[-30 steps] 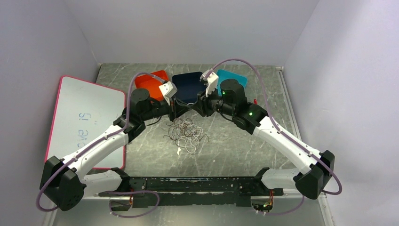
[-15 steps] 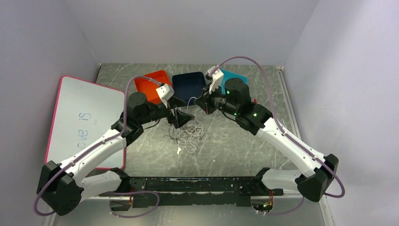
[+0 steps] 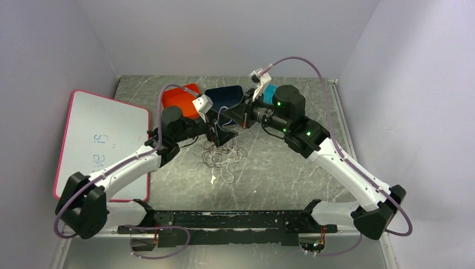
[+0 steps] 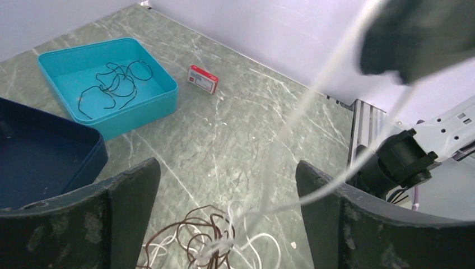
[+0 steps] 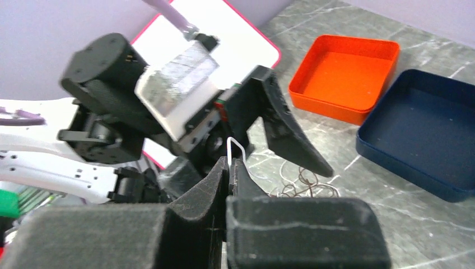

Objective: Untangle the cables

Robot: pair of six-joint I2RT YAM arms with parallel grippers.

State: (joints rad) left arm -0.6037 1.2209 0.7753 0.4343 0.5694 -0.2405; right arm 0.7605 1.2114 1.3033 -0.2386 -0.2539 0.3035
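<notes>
Surface (image 3: 280, 179): grey marbled top that carries everything listed.
Whiteboard (image 3: 101, 140): pink-framed, faint blue writing, flat at the left side; the left arm crosses its near right corner.
Cable tangle (image 3: 223, 158): curly loops of white and brownish-red wire, heaped at mid-surface between the two arms; a small white end piece lies on its near side.
Left claw (image 3: 220, 134): fingers wide apart, gripping nothing, hanging directly over the far edge of the tangle.
White cable (image 5: 237, 147): one strand drawn up out of the tangle, hanging slack and curved from the right claw; a short bent loop sticks out above the fingertips.
Right claw (image 5: 228, 168): fingers pressed together on the white cable, raised just beyond the left claw and close to it.
Orange tray (image 5: 341, 73): far left of the tray row, nothing seen inside.
Navy tray (image 5: 425, 129): middle of the row, just beside the orange one.
Teal tray (image 4: 145, 115): far right of the row, largely hidden behind the right arm from above.
Black cable (image 4: 112, 81): thin loose curls on the teal tray's floor.
Red-and-white box (image 4: 203, 79): small, on the surface near the teal tray, not touching it.
</notes>
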